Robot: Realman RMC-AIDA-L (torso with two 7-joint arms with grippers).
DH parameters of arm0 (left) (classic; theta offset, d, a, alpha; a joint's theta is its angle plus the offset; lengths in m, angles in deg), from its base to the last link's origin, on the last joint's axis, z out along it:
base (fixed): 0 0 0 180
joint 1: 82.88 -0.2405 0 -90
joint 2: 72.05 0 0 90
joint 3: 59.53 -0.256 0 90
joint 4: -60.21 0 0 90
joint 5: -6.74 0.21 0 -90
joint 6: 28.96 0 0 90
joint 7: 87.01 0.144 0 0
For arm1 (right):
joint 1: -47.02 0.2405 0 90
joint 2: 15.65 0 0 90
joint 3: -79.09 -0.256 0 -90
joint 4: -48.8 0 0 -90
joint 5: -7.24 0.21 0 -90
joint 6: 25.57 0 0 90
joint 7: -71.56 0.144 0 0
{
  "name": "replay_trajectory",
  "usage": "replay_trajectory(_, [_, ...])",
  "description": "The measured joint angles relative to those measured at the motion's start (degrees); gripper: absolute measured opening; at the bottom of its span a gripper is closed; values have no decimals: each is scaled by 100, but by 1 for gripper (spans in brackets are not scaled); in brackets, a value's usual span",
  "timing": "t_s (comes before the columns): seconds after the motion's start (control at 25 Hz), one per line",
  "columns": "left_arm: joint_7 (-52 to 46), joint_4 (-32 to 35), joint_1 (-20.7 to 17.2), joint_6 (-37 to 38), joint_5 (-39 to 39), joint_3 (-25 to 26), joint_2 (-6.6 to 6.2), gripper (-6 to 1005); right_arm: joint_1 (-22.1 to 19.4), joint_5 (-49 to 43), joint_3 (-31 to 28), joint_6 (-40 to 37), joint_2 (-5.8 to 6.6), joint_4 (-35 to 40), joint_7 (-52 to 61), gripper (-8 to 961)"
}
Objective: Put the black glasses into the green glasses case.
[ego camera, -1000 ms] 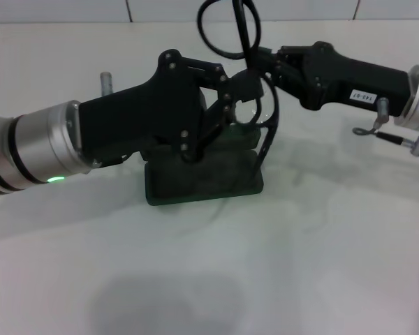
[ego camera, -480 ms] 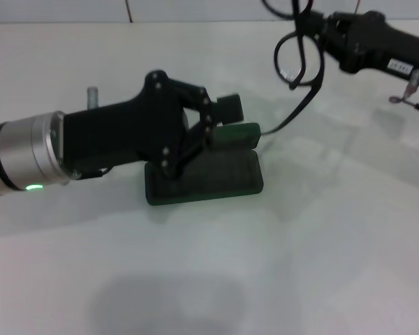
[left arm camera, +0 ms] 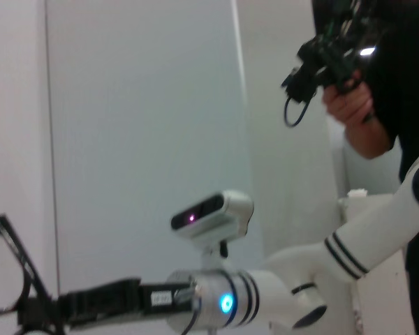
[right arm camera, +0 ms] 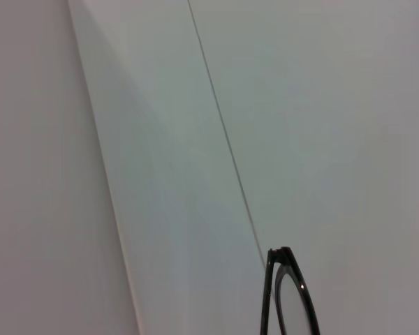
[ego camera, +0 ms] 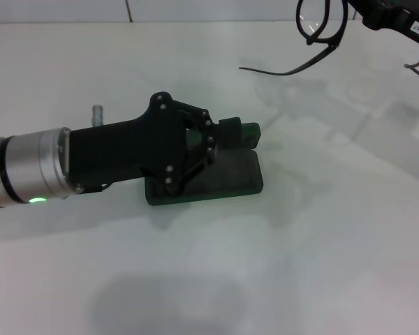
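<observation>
The green glasses case (ego camera: 216,180) lies open on the white table, its lid (ego camera: 249,132) standing up at the far side. My left gripper (ego camera: 227,134) reaches in from the left and is shut on nothing, high above the case. The black glasses (ego camera: 322,26) hang high at the far right, well above and beyond the case, with one temple arm (ego camera: 279,71) trailing down toward the left. My right gripper (left arm camera: 36,313) is shut on the glasses (left arm camera: 7,269) at the frame. One lens rim (right arm camera: 290,296) shows in the right wrist view.
The white table (ego camera: 300,244) spreads around the case. In the left wrist view a person (left arm camera: 349,105) holding a black device stands behind the robot's right wrist camera. White wall panels fill the background.
My right gripper has carried the glasses up and to the right, away from the case. My left gripper has drawn back slightly to the left, still above the case.
</observation>
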Motion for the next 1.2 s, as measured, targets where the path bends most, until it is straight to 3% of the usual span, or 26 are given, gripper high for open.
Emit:
replay_trajectory(0.44, [-32, -5, 100, -392, 184, -3, 89, 4, 442, 27, 192, -653, -24, -388, 571, 50])
replay_trajectory(0.76, [-130, 34, 170, -376, 190, -4, 170, 4, 687, 53, 755, -649, -58, -526, 600, 49])
replay_trajectory(1.2, [-233, 21, 185, -358, 126, 28, 175, 4, 715, 46, 871, -679, -58, -612, 585, 50])
